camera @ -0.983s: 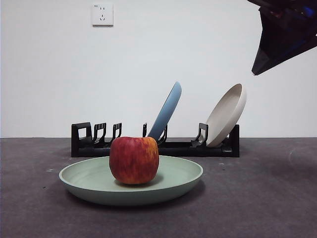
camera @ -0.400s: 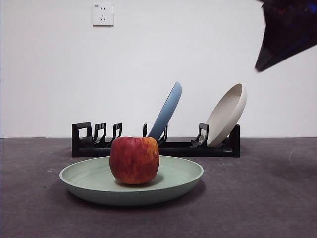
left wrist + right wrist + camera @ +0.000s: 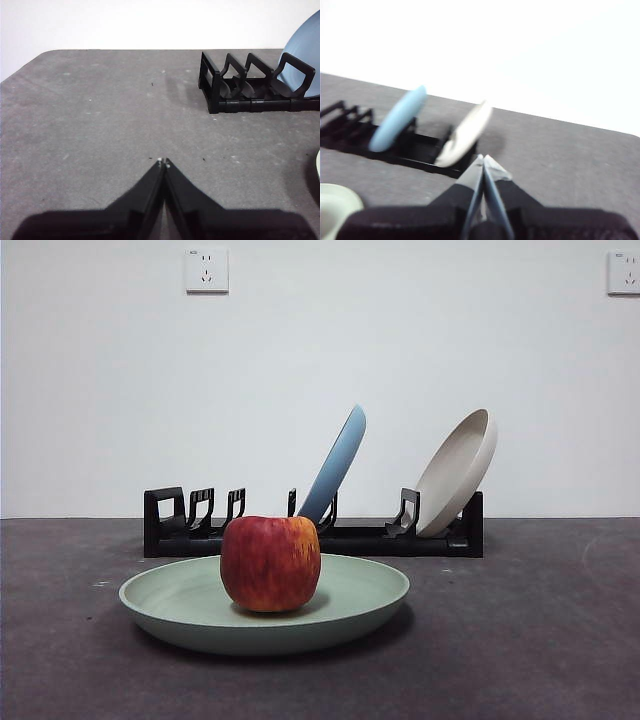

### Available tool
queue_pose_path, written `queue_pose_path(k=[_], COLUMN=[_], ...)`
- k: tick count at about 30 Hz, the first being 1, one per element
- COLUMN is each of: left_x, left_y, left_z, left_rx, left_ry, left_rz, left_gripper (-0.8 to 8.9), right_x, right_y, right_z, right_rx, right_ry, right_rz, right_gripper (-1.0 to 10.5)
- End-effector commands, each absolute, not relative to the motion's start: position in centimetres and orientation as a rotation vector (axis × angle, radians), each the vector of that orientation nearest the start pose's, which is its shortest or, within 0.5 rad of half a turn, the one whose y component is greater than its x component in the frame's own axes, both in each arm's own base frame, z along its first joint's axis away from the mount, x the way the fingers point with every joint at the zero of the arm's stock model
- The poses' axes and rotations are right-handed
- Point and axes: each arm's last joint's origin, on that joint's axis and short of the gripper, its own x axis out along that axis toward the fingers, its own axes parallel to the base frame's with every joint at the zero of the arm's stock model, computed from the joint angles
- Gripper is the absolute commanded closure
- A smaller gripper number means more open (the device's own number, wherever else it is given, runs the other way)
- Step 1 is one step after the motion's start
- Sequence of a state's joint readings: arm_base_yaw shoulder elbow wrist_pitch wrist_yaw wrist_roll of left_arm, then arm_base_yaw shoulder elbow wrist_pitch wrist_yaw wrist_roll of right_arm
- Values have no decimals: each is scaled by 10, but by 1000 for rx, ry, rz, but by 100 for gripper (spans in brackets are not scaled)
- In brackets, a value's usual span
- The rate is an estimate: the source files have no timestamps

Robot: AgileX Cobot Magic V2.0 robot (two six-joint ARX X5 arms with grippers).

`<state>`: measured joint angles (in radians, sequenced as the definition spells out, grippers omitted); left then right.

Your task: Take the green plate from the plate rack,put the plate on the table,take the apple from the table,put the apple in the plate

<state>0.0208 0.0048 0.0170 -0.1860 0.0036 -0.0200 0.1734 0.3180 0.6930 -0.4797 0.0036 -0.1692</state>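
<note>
- The long, low black plate rack (image 3: 313, 524) with upright slotted holders stands across the far part of the flat, dark grey, mottled table (image 3: 540, 640), in front of a plain white wall.
- The wide, shallow, round plate in matte pale sage green (image 3: 264, 604) lies flat on the table in front of the rack, clear of it, roughly before the rack's left and middle holders.
- The red apple with yellow-orange streaks (image 3: 270, 562) sits upright inside the green plate, near its centre, well within the raised rim.
- A light blue round plate (image 3: 335, 465) leans in a middle slot of the rack, tilted toward the rack's right end.
- A beige round plate (image 3: 458, 472) leans in the slot at the rack's right end, tilted the same way.
- The rack's holders at its left end hold nothing.
- Two white wall sockets (image 3: 207, 269) are on the wall above the rack.
- The left gripper (image 3: 163, 162) hovers over bare table off the rack's left end, its two black jaws pressed together with nothing between them.
- The right gripper (image 3: 483, 159) is above the table to the right of the rack, well above and away from the beige plate; its view is blurred, and its jaws meet at the tips and hold nothing.
- Neither gripper appears in the front view.
</note>
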Motion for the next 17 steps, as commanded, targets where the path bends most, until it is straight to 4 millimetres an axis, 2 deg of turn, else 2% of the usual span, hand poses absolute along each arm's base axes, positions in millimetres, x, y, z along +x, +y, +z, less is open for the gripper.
queue_pose_path(k=[1,6,10,13,17], left_x=[96,96,96,96,96], left_y=[2,2,2,2,2], left_z=[147,147,147,147,147], left_rx=[-26,-26,-26,-26,-26], left_ry=[183,183,183,182,182], left_rz=[24,24,24,24,24], left_gripper=[817,817,817,817,817], right_x=[76,86,90,93,94], right_y=[11,12,12,12,12], right_z=[286,227,191,171,159], right_rx=[-178,-102,-63,-31,-19], right_ry=[94,41,42,76,133], right_rz=[154,171,165,163,164], right_gripper=[946,946,946,946,946])
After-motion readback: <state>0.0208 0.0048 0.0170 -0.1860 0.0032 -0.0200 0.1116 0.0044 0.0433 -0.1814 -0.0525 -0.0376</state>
